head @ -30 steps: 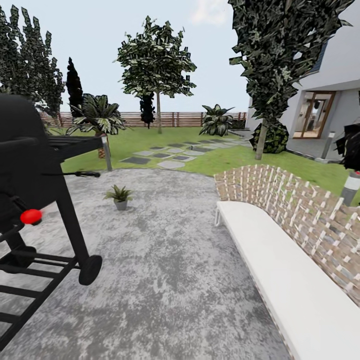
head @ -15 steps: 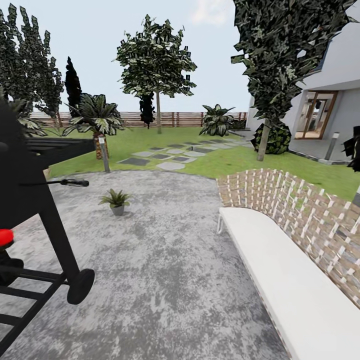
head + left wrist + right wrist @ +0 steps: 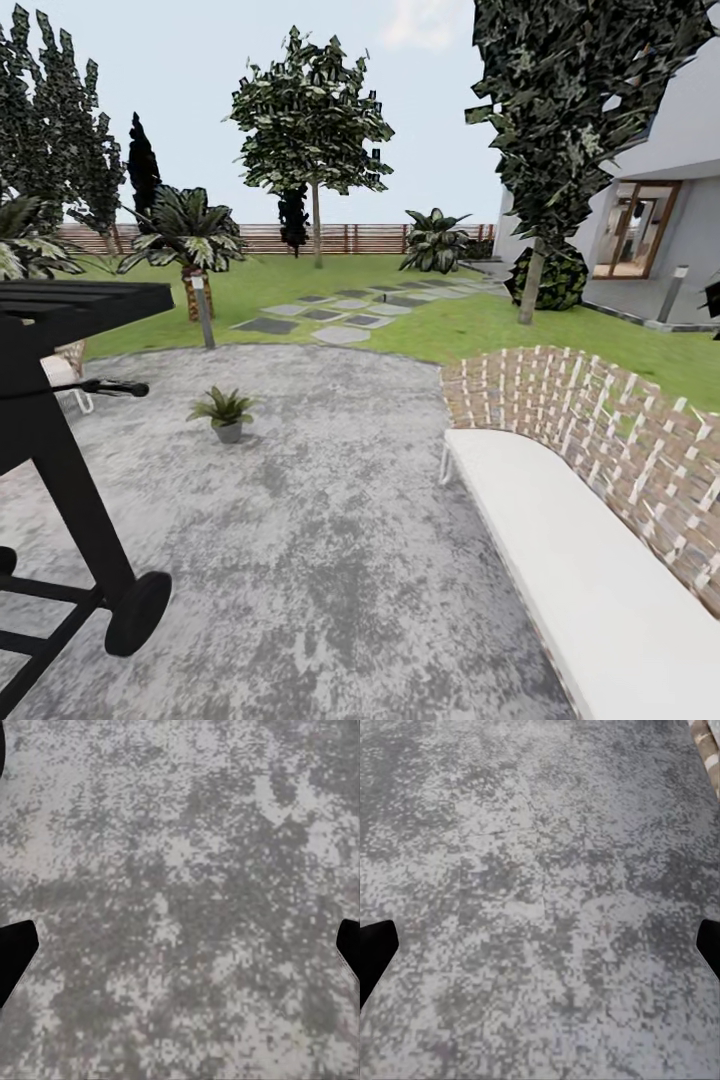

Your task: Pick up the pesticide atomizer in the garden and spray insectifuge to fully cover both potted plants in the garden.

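One potted plant (image 3: 226, 413) stands on the grey patio (image 3: 330, 520), between the black grill (image 3: 60, 450) and the white bench (image 3: 590, 570). Both wrist views look down at bare paving; the left end effector (image 3: 180, 949) and right end effector (image 3: 540, 949) are spread wide, gripping nothing, well apart from the plant.

No readable text, label or number anywhere. Grill (image 3: 60, 420), bench (image 3: 590, 560) and house front (image 3: 670, 200) carry no lettering.

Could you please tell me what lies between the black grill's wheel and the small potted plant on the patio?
In the head view, only bare grey paving lies between the grill's wheel and the potted plant; nothing stands on that stretch.
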Available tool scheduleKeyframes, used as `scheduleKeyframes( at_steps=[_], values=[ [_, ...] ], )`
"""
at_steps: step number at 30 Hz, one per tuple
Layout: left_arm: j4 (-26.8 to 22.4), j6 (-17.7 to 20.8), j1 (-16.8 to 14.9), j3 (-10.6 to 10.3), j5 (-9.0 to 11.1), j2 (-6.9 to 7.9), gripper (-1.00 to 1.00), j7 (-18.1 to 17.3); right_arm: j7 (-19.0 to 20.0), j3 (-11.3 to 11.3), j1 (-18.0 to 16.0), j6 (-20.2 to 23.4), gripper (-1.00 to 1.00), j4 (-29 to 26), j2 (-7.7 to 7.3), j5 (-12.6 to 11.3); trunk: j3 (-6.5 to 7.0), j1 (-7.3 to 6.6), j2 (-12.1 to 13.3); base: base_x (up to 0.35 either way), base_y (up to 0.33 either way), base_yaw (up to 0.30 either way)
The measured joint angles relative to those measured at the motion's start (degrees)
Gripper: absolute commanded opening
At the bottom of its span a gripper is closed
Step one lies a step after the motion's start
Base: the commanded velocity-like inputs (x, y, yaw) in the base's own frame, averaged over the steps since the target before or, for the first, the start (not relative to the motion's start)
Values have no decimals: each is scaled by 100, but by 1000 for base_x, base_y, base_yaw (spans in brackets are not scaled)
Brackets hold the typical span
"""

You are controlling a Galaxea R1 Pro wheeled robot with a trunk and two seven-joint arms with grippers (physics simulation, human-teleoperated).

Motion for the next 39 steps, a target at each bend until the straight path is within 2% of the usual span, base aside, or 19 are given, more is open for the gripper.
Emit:
scheduleKeyframes(
  at_steps=[39],
  values=[
    [0, -1, 1, 16, 11, 6, 100, 0, 0, 6, 0, 0, 100, 1, 0, 0, 0, 0, 0, 338, 0, 0]
  ],
)
